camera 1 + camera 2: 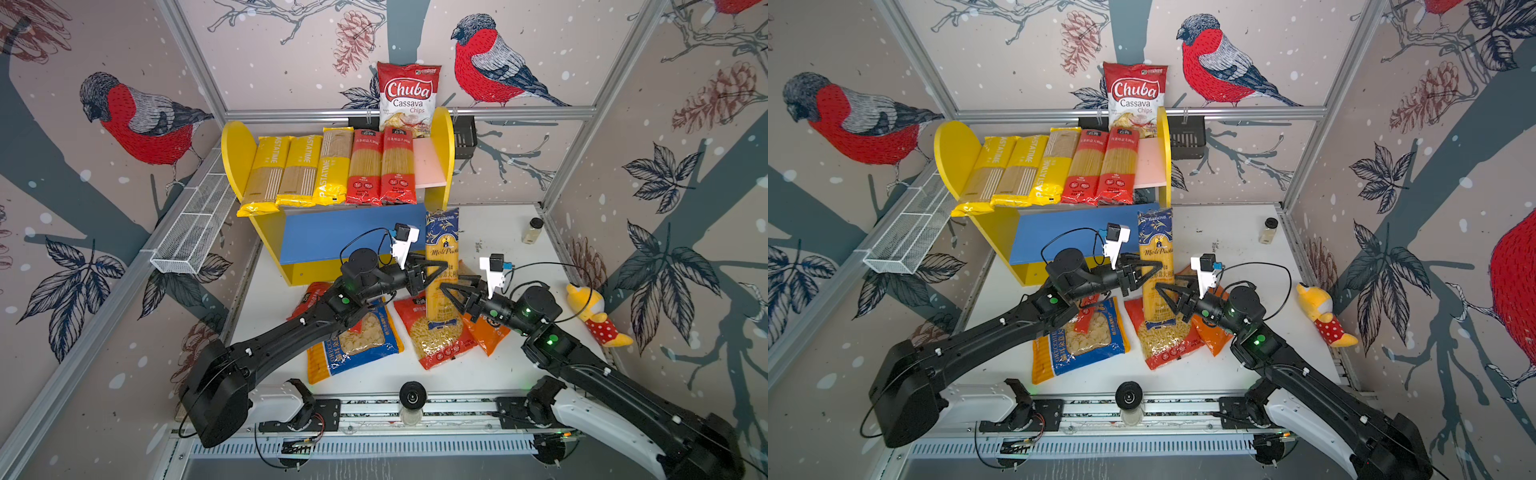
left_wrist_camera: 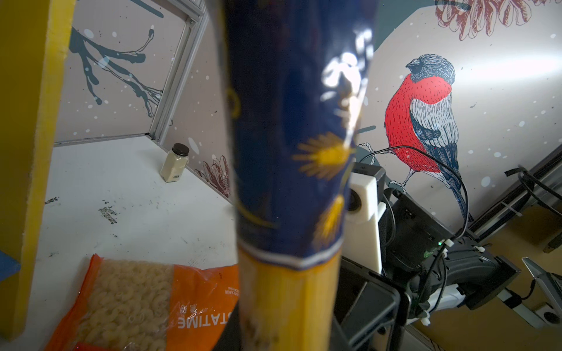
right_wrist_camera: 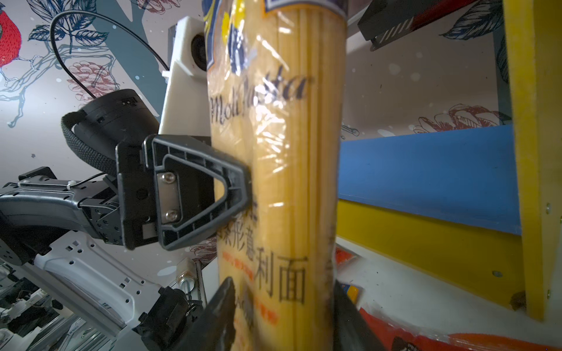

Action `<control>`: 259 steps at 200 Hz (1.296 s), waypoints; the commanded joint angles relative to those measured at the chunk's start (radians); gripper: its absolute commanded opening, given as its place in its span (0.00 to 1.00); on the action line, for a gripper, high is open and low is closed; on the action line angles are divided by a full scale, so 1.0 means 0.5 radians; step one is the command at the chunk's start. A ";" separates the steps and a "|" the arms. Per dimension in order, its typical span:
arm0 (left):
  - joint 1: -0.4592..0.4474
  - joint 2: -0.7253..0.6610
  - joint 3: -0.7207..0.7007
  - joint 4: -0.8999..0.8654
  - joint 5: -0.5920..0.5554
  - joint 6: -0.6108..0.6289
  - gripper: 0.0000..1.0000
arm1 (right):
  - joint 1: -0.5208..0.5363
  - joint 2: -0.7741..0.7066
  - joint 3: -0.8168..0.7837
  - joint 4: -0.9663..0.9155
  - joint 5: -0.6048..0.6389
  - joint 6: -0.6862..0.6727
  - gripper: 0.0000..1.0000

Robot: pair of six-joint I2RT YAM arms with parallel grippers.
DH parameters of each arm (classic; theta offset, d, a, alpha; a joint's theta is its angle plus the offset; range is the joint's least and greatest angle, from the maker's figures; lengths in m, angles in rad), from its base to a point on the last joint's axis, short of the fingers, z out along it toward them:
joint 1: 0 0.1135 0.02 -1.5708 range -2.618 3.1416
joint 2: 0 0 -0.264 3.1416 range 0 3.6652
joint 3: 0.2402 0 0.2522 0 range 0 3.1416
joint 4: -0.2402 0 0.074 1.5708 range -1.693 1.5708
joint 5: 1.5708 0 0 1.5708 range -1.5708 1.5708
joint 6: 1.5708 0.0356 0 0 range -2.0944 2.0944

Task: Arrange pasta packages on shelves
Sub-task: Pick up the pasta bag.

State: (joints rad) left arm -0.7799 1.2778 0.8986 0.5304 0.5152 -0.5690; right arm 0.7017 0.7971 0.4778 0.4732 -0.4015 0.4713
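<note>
Moli Pasta spaghetti pack (image 1: pixel 442 249) stood upright mid-frame, my left hand (image 1: pixel 432 274) clenched on it, right hand (image 1: pixel 459 287) released around its lower end. Handover, I judged; next needed right clear, then the pink board (image 1: pixel 430 162) gap.

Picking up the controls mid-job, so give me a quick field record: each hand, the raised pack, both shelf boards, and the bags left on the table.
left hand: shut on dark-blue spaghetti pack, held upright
right hand: straddles the same pack lower down; grip unclear
pink upper board: three yellow long packs, two red long packs, free space at one end
blue lower board: no pasta seen
table: blue-yellow bag, red bag, orange bag, second red bag partly under left arm
</note>
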 commanded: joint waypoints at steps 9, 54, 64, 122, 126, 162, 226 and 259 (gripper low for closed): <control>0.010 -0.060 0.089 0.143 -0.098 0.105 0.00 | -0.033 0.001 -0.012 0.101 -0.019 0.061 0.63; 0.061 -0.081 0.302 0.124 -0.222 0.221 0.00 | -0.129 0.049 -0.078 0.255 -0.102 0.304 0.81; 0.084 -0.068 0.359 0.120 -0.217 0.227 0.00 | -0.128 0.064 -0.115 0.349 -0.142 0.359 0.83; 0.185 0.043 0.611 0.154 -0.126 0.081 0.00 | -0.112 0.160 -0.074 0.629 -0.185 0.664 0.83; 0.200 0.056 0.618 0.166 -0.107 0.041 0.00 | -0.114 0.166 -0.071 0.661 -0.179 0.689 0.83; 0.366 0.177 0.630 0.408 0.059 -0.380 0.00 | -0.114 0.273 -0.038 0.987 -0.227 0.920 0.79; 0.424 0.196 0.596 0.600 0.114 -0.589 0.00 | -0.106 0.492 0.037 1.329 -0.143 1.111 0.70; 0.425 0.200 0.607 0.632 0.133 -0.652 0.00 | -0.121 0.591 0.057 1.355 -0.031 1.131 0.75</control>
State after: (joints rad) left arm -0.5701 1.3823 1.1915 0.6823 0.5522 -0.8425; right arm 0.6476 1.0706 0.4938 1.0710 -0.4732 1.0103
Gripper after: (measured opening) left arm 0.236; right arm 0.744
